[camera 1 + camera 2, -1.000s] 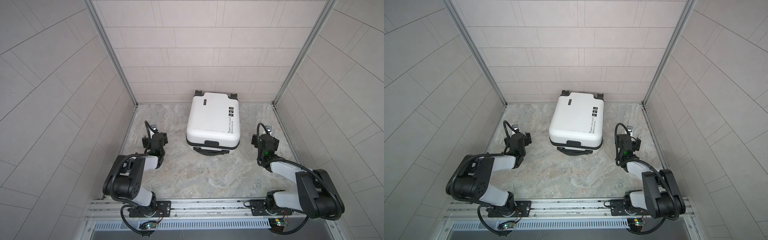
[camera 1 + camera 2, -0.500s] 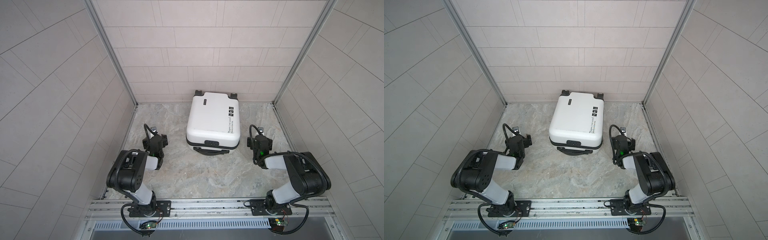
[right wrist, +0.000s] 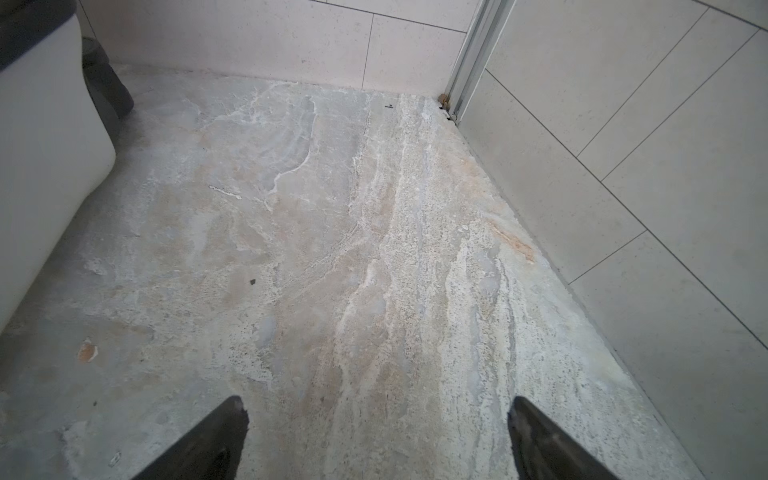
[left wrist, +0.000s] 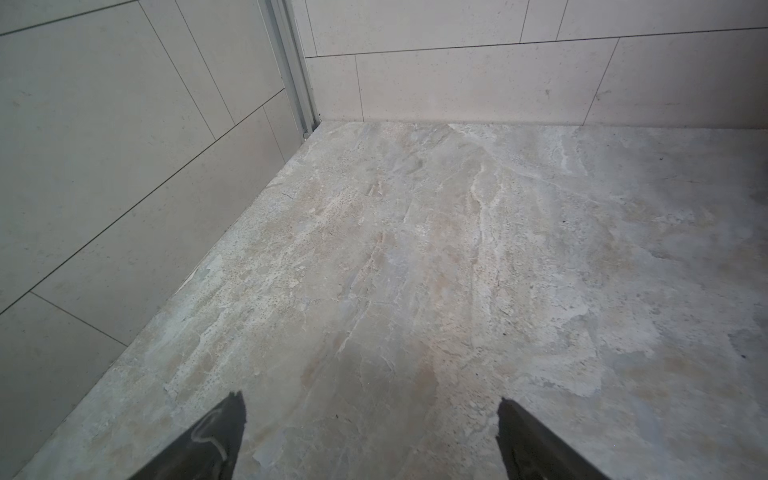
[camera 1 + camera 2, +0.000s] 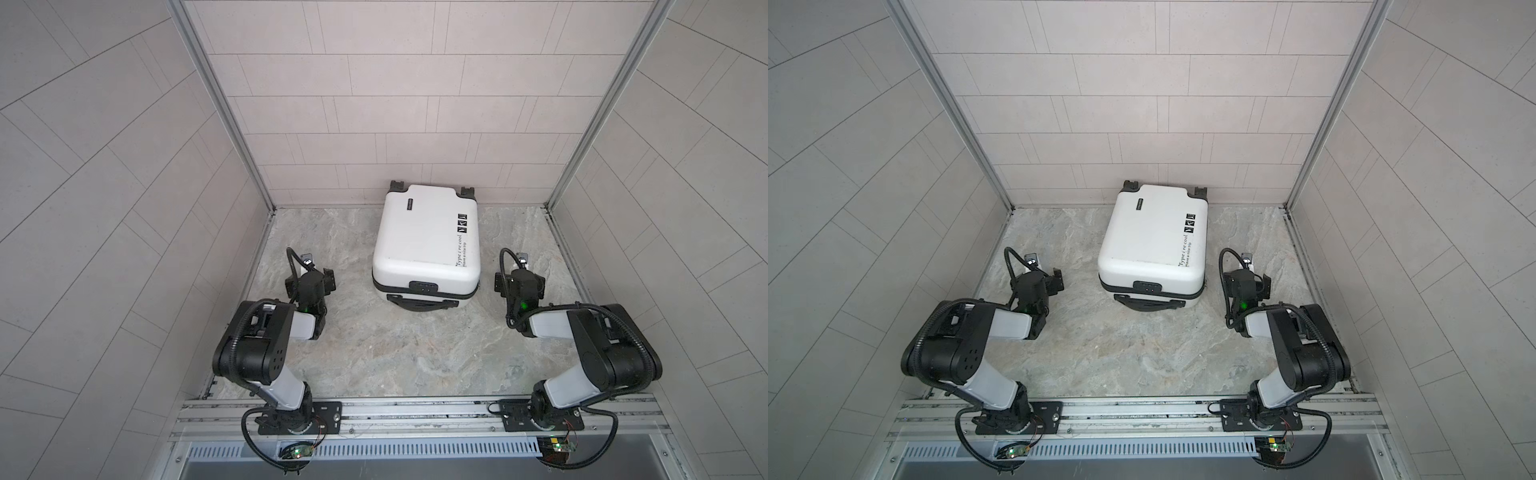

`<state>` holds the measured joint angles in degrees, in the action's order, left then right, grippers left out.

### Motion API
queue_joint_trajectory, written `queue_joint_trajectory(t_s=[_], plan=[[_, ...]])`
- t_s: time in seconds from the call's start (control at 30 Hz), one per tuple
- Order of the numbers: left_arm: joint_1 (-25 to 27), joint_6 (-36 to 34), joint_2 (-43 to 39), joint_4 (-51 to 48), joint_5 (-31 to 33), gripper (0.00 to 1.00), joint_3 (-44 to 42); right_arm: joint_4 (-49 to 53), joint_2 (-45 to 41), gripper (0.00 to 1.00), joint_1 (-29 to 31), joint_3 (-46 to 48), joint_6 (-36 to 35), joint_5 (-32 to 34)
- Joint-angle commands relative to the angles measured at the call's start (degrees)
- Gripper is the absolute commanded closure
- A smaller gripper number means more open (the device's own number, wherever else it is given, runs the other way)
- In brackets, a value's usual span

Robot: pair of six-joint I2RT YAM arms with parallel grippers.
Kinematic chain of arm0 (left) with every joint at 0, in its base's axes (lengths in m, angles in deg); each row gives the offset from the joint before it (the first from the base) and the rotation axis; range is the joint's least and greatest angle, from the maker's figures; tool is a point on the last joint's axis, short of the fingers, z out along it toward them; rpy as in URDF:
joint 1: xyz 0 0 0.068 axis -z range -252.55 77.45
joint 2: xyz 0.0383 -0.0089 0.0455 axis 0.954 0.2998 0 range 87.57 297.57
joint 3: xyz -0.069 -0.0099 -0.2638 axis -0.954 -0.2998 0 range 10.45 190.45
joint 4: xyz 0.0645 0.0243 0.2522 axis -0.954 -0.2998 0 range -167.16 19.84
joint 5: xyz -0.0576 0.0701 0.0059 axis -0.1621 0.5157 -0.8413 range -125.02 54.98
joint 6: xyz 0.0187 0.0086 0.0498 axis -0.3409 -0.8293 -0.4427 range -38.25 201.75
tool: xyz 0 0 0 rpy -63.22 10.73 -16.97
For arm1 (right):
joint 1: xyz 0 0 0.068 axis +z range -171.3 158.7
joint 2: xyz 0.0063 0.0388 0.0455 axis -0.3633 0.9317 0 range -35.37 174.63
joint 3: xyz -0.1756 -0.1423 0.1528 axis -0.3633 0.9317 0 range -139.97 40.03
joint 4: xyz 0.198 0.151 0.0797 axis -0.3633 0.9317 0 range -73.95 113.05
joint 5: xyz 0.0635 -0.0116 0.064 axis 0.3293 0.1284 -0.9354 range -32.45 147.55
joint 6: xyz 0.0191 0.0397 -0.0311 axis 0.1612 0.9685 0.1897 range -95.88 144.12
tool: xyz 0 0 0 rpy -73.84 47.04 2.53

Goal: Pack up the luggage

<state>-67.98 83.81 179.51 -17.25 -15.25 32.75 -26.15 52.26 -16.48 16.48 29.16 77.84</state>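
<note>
The luggage (image 5: pixel 426 237) lay shut: stiff, slick shell, probably light; its near handle (image 5: pixel 420 305) offered the best hold. Left fingers (image 4: pixel 208 440) and right fingers (image 3: pixel 208 444) stood spread, empty.

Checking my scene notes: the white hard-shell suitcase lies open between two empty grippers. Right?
No: the white hard-shell suitcase lies closed, as both top views show. It is between the empty left gripper and right gripper.

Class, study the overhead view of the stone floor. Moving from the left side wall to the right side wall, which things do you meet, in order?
left gripper, open and holding nothing → luggage, closed and lying flat → right gripper, open and holding nothing
</note>
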Motion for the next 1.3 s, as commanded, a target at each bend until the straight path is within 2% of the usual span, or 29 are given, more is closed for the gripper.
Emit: queue_joint_trajectory(t_s=[0.0, 1.27], plan=[[-0.1, -0.1, -0.7, 1.1, -0.1, 0.0, 0.3, -0.8, -1.1, 0.01, -0.1, -0.5, -0.4, 0.1], [-0.2, 0.1, -0.5, 0.1, -0.2, 0.0, 0.9, -0.6, -1.0, 0.0, 0.0, -0.5, -0.4, 0.1]])
